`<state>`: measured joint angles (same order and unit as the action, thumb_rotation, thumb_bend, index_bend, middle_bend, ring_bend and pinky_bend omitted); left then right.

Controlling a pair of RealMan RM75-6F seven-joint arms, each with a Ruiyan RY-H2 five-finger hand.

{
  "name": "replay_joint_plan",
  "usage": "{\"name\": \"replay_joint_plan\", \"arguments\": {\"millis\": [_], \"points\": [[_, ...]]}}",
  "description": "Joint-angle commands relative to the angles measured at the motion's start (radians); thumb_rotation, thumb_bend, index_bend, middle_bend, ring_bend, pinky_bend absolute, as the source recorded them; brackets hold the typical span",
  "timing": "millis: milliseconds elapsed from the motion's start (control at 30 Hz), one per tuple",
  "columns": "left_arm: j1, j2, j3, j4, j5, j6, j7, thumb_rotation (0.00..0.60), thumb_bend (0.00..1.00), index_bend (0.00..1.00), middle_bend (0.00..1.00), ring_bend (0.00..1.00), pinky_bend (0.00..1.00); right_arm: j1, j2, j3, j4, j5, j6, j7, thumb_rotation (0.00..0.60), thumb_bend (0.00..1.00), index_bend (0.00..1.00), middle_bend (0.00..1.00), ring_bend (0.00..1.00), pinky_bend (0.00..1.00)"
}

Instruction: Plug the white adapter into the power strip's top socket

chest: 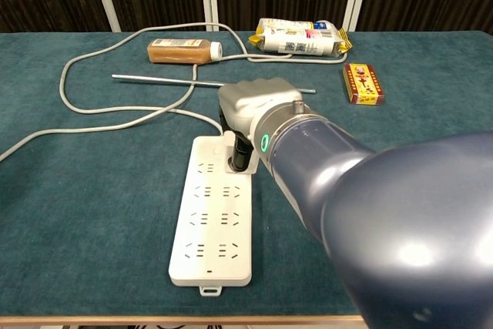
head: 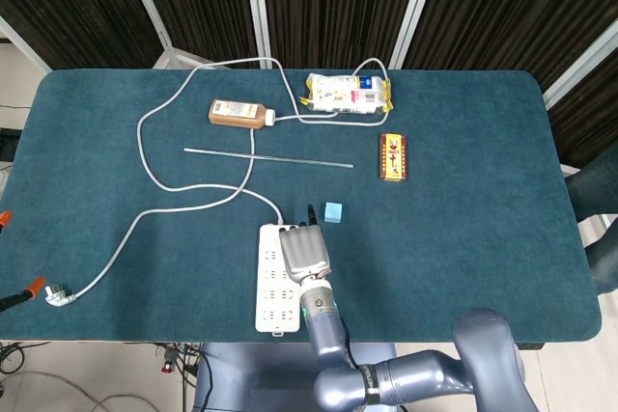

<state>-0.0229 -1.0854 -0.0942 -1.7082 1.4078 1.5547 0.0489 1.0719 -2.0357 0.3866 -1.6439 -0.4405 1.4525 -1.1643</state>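
The white power strip [head: 272, 287] lies near the table's front edge, its cord running off the far end. My right hand [head: 305, 251] is curled over the strip's top socket. In the chest view the right hand [chest: 258, 105] has its dark fingers [chest: 241, 153] pressed down on the strip [chest: 212, 221]. A small white piece, the adapter [chest: 229, 141], shows between those fingers at the top socket. The hand hides how deep it sits. My left hand appears at the head view's left edge.
A small blue cube [head: 333, 212] sits just beyond the hand. Farther back lie a thin metal rod [head: 268, 157], a brown bottle [head: 239, 113], a snack packet [head: 348, 94] and a red box [head: 393, 157]. The grey cord [head: 145, 142] loops left to its plug [head: 58, 293].
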Motion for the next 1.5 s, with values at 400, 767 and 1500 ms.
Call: {"name": "replay_joint_plan", "arguments": {"millis": [400,767,1500], "points": [[0.001,0.001,-0.001,-0.001,-0.002,0.002,-0.002,0.6,0.12,0.11,0.0,0.0,0.0,0.004,-0.025,-0.012,0.018,-0.023,0.013,-0.021,0.6,0.56,0.66,0.55,0.39,0.05],[-0.001,0.001,-0.002,-0.001,-0.005,-0.003,0.002,0.6,0.12,0.11,0.0,0.0,0.0,0.008,-0.039,-0.044,0.039,-0.084,0.03,-0.047,0.6,0.56,0.67,0.56,0.39,0.05],[-0.002,0.0,-0.002,-0.001,-0.007,-0.005,0.005,0.6,0.12,0.11,0.0,0.0,0.0,-0.004,-0.065,-0.051,0.062,-0.087,0.009,-0.101,0.6,0.56,0.69,0.56,0.39,0.05]]}}
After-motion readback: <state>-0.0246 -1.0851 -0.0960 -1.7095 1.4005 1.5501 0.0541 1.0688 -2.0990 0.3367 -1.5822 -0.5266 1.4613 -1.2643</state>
